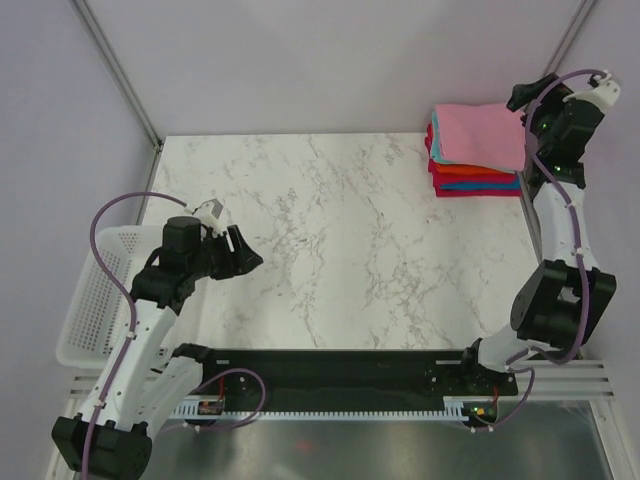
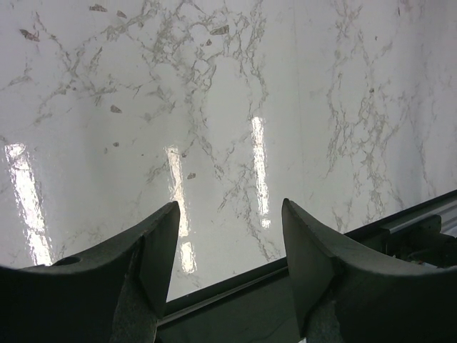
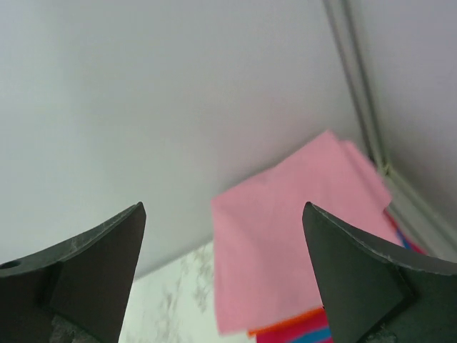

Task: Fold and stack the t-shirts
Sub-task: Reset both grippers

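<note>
A stack of folded t-shirts (image 1: 478, 150) sits at the far right corner of the marble table. The pink shirt (image 1: 480, 135) lies folded on top, with teal, orange, blue and red layers (image 1: 475, 182) under it. The pink shirt also shows in the right wrist view (image 3: 293, 250), with orange, red and blue edges (image 3: 300, 332) below it. My right gripper (image 1: 520, 100) is open and empty, raised above the stack's far right side. My left gripper (image 1: 250, 258) is open and empty over bare marble at the left, near the front edge.
A white mesh basket (image 1: 85, 305) stands on the table's near left corner beside the left arm. A black rail (image 1: 340, 365) runs along the table's near edge; it also shows in the left wrist view (image 2: 235, 314). Grey walls enclose the back and sides.
</note>
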`<state>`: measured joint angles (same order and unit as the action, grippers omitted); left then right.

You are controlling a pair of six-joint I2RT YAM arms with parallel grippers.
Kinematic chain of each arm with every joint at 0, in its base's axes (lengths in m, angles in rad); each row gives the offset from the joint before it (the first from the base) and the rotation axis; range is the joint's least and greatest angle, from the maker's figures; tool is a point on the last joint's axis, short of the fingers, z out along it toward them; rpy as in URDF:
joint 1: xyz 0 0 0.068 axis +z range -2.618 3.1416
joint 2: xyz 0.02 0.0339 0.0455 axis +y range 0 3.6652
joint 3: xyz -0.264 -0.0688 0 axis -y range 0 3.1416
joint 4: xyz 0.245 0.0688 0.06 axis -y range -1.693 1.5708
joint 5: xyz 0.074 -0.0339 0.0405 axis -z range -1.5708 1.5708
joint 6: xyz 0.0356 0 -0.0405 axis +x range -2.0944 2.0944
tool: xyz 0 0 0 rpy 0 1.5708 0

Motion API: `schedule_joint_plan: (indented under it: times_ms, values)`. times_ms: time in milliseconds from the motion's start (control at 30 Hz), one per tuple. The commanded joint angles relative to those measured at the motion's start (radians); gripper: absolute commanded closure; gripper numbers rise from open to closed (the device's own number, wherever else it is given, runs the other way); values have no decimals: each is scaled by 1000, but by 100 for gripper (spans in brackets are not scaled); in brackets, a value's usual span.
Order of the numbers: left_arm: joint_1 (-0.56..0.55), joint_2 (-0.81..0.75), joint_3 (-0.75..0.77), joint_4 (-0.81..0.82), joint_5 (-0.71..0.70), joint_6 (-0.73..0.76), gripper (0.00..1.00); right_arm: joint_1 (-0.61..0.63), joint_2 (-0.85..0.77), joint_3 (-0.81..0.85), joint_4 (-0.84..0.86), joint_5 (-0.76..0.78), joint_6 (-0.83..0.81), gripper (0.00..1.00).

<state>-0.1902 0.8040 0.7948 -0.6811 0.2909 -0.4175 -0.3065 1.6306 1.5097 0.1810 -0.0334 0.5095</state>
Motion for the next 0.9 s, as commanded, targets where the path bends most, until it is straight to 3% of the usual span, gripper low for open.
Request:
schedule_joint_plan:
  times_ms: [0,100,300,467,633,733,867]
  values:
    - [0,-22,-3,37,22,11,33,68,-153,-210,-14,-138,77,2]
    - [0,-20,-3,38,25,11,33,141,-335,-426,32,-128,87,2]
    - [0,-26,-3,35,11,11,33,251,-652,-729,-80,-169,150,2]
    - [0,-26,-3,35,13,11,33,267,-955,-891,-274,-174,175,2]
    - [0,-29,-5,37,5,9,33,268,-1246,-938,-461,-183,149,2]
    - [0,-26,-5,37,1,8,33,267,-1308,-892,-566,-194,120,2]
    - [0,-43,-2,37,-10,6,33,267,-1273,-813,-669,-255,66,2]
